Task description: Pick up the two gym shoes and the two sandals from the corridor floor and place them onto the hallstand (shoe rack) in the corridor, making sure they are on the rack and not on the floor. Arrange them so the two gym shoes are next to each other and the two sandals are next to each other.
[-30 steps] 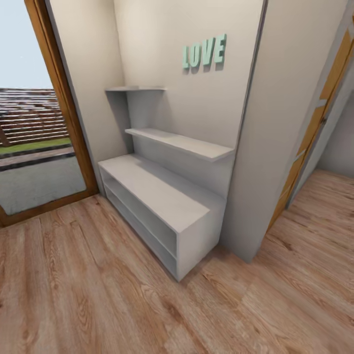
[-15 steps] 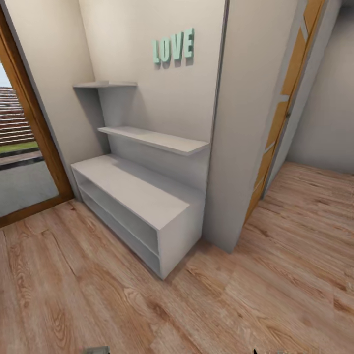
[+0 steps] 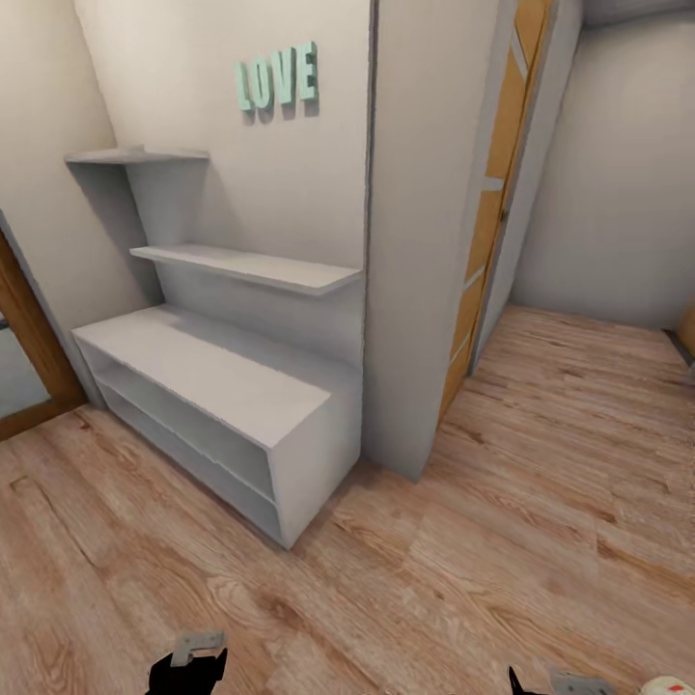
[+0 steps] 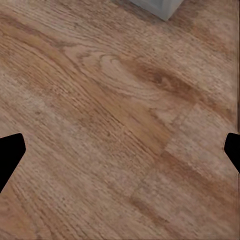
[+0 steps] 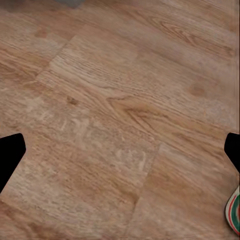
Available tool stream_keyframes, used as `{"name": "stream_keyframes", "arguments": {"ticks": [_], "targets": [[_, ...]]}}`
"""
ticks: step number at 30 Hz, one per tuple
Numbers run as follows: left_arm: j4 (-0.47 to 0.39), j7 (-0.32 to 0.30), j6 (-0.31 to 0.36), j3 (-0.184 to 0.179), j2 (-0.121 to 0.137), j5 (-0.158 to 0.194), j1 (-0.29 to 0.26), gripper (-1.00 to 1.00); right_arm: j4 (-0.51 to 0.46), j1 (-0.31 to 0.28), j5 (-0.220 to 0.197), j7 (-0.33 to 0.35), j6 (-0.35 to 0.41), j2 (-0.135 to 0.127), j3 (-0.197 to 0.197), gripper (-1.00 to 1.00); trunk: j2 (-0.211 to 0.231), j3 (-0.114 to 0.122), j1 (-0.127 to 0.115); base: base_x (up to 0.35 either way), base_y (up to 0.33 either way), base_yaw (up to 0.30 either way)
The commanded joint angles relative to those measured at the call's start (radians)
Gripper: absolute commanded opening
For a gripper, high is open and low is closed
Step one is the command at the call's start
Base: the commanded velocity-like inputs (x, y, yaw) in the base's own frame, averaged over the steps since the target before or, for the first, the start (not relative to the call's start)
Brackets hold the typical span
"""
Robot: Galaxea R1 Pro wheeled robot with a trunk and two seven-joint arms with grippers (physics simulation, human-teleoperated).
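Your left gripper (image 3: 186,664) and right gripper (image 3: 560,683) both spread wide over bare corridor floor (image 3: 502,541), holding nothing, empty hallstand (image 3: 222,376) ahead-left against the wall, one gym shoe (image 5: 233,215) on the planks beside your right fingertip (image 5: 233,150).

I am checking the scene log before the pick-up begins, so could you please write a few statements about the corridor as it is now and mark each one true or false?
1. The hallstand has shoes on its bench top. False: the top is bare.
2. Green LOVE letters hang on the wall above the hallstand. True.
3. The left gripper is shut on a sandal. False: its fingers stand wide apart over bare corridor floor.
4. A gym shoe lies at the edge of the right wrist view. True.
5. The right gripper is open. True.
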Motion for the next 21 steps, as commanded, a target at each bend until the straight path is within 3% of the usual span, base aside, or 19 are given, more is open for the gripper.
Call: {"name": "stream_keyframes", "arguments": {"ticks": [1,21], "targets": [[0.0,0.0,-0.003,0.002,0.001,0.003,0.0,1.0,0.01,-0.001,0.0,-0.001,-0.004,-0.001,-0.001,1.0,-0.008,-0.005,0.004,0.0,0.0,-0.282],[-0.009,-0.006,-0.002,0.004,0.0,0.005,-0.016,1.0,0.025,-0.001,0.0,-0.004,-0.006,-0.002,0.0,1.0,-0.148,-0.082,0.08,0.0,0.0,-0.278]]}}
